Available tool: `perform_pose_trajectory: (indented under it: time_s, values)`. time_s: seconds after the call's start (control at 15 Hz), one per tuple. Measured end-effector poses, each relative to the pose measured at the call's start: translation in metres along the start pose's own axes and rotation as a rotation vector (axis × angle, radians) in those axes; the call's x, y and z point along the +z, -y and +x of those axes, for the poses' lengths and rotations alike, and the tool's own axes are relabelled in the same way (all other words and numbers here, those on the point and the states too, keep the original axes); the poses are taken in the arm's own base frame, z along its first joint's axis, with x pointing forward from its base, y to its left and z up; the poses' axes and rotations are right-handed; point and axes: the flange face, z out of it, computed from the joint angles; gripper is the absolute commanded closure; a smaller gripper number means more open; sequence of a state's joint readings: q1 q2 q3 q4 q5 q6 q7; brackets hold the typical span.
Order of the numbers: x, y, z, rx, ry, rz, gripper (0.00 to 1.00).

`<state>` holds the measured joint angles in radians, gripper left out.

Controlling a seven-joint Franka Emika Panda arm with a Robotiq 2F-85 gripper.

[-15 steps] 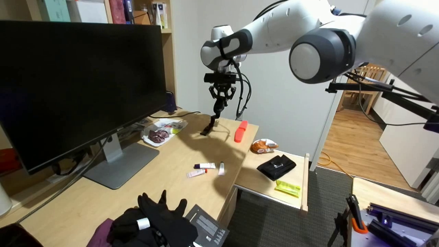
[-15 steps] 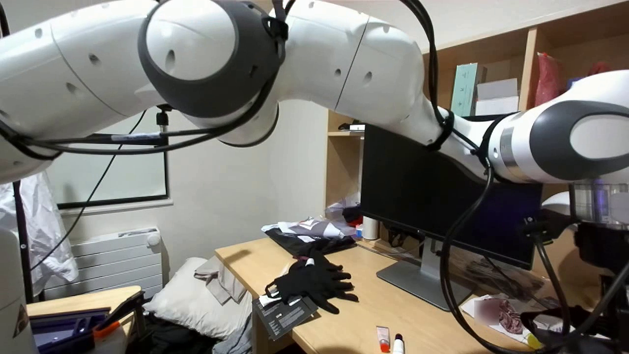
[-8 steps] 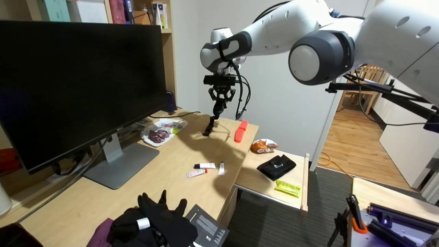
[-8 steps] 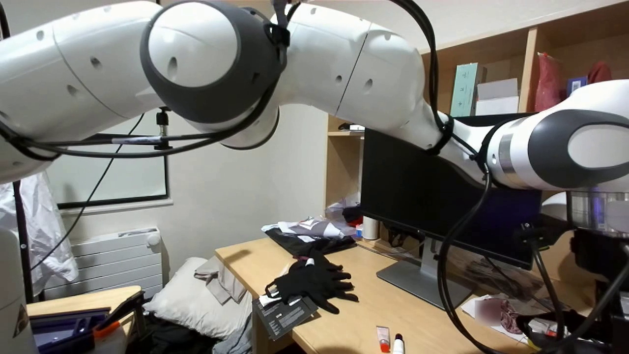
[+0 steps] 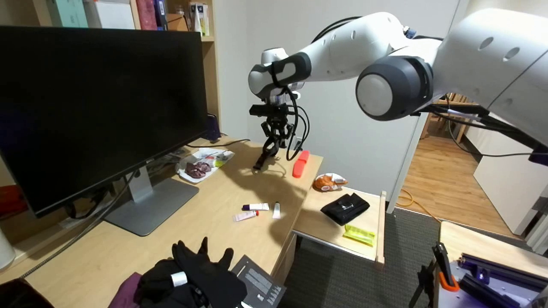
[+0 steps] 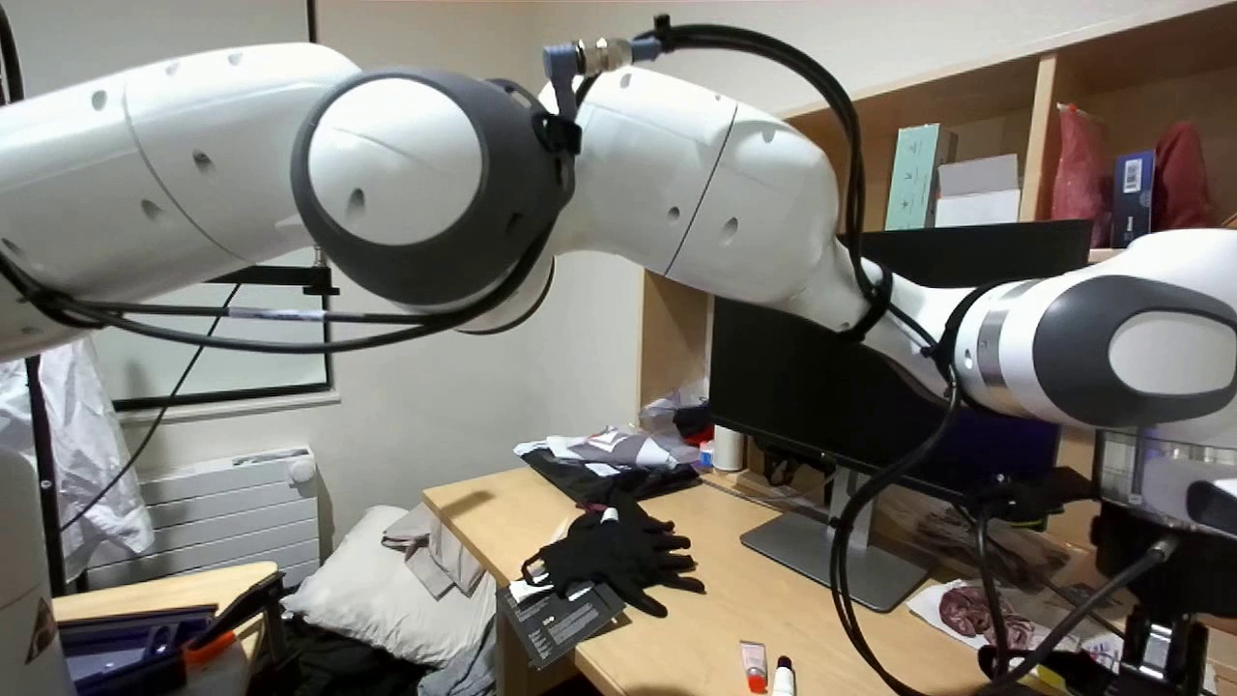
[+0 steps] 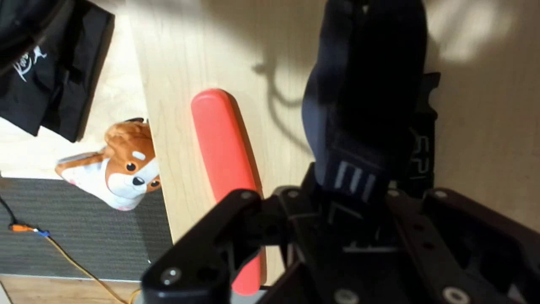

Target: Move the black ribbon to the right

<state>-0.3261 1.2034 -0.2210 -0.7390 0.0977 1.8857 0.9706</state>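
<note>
The black ribbon [image 5: 267,155] hangs from my gripper [image 5: 277,139] near the far end of the desk in an exterior view. Its lower end appears to rest on the desk. In the wrist view the ribbon [image 7: 371,97] is a bulky dark bundle with white lettering, rising from between the fingers; a lettered strip lies to its right. My gripper [image 7: 352,188] is shut on it; the fingertips are hidden by the fabric. In an exterior view the gripper [image 6: 1165,628] is partly cut off at the lower right, and I cannot make out the ribbon there.
A red case [image 5: 301,164] lies beside the ribbon at the desk edge. A dog-faced pouch [image 5: 329,182], black pouch [image 5: 345,208] and yellow packet [image 5: 359,234] lie on a lower shelf. A white tray [image 5: 188,175], several small tubes [image 5: 256,206], gloves [image 5: 205,273] and a monitor [image 5: 102,111] share the desk.
The arm and gripper have come down toward the desk. The ribbon now bends more below the gripper, while its lower end stays in about the same spot. The other objects have not moved.
</note>
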Motion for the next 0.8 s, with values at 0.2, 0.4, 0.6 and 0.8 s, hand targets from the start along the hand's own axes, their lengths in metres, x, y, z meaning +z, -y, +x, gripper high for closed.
perform_pose_trajectory:
  time_s: [0.2, 0.4, 0.6, 0.8]
  values:
    - [0.02, 0.001, 0.0, 0.077, 0.013, -0.007, 0.92]
    - [0.035, 0.002, 0.0, 0.122, 0.019, -0.011, 0.91]
    - [0.052, 0.002, -0.002, 0.155, 0.022, -0.022, 0.91]
    - [0.069, 0.002, -0.006, 0.16, 0.028, -0.035, 0.73]
